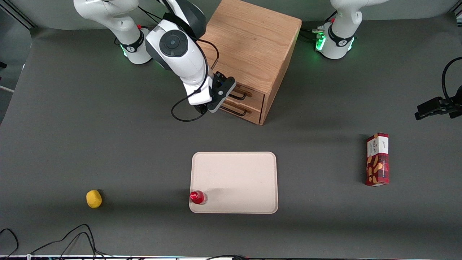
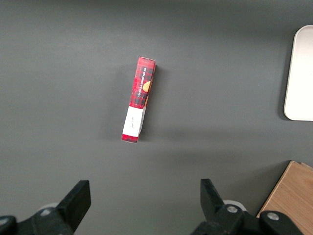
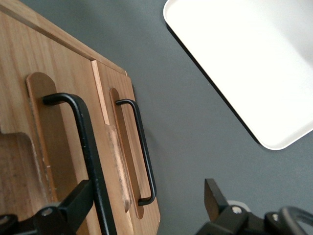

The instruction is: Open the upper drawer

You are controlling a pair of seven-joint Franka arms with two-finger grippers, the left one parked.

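Two drawers sit shut in the cabinet (image 1: 252,47), so nothing is opened yet: the gripper (image 1: 220,94), fingers spread (not clamped), is above the upper drawer (image 3: 54,147) with its handle (image 3: 85,147) not yet between them, leaving the grasp and pull.

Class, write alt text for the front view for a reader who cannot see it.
The gripper is above the upper drawer of a wooden cabinet, higher than its black handle. Nearer the camera, a cream tray holds a red bottle; a yellow object and red box lie apart.
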